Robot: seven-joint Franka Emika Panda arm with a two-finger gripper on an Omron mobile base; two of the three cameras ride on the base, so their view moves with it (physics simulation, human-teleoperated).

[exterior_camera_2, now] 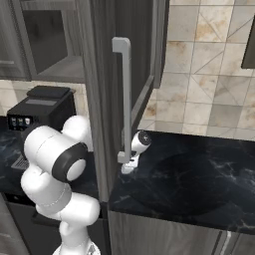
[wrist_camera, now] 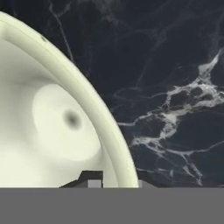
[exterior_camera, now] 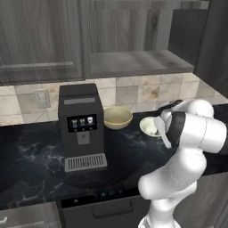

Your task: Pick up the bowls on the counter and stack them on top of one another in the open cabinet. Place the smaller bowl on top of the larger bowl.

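The smaller bowl (wrist_camera: pixel 52 127) rim sits between the closed gripper (wrist_camera: pixel 117 183) fingers.

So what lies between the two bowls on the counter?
Nothing: in the left base view bare black counter separates the larger bowl from the smaller bowl.

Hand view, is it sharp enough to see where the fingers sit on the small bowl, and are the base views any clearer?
Hand view: the smaller bowl is big and soft-edged, its rim running between the dark fingertips; the counter veins are crisp. Left base view: evenly lit, with the arm hiding part of that bowl; the larger bowl shows clearly. Right base view: a cabinet door blocks both bowls.
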